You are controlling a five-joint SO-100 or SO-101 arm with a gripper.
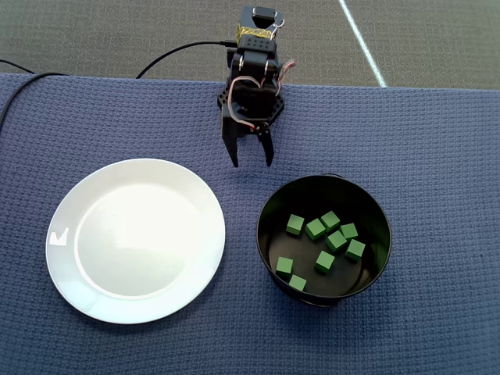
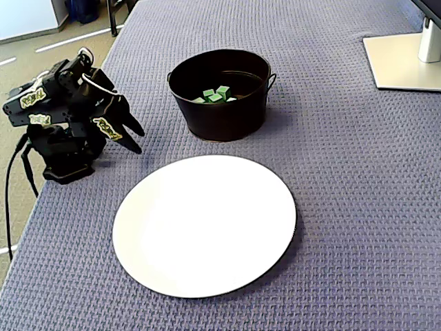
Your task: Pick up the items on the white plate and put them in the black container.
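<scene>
The gripper [image 1: 251, 163] is hanging spread and empty beside the white plate [image 1: 135, 239]. Nine green cubes [image 1: 326, 241], perhaps more, are lying in the black container [image 1: 324, 238].

Seen from overhead: bare white plate [image 1: 135, 241] at left, black pot [image 1: 324, 240] at right holding nine visible green cubes [image 1: 316, 229]. Folded above them on blue cloth [image 1: 437, 156], arm with gripper [image 1: 251, 162], fingers parted, pointing down toward the gap between plate and pot.

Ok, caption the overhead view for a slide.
Empty white plate, green cubes gathered in the black pot, open claw folded near the arm's base.
</scene>
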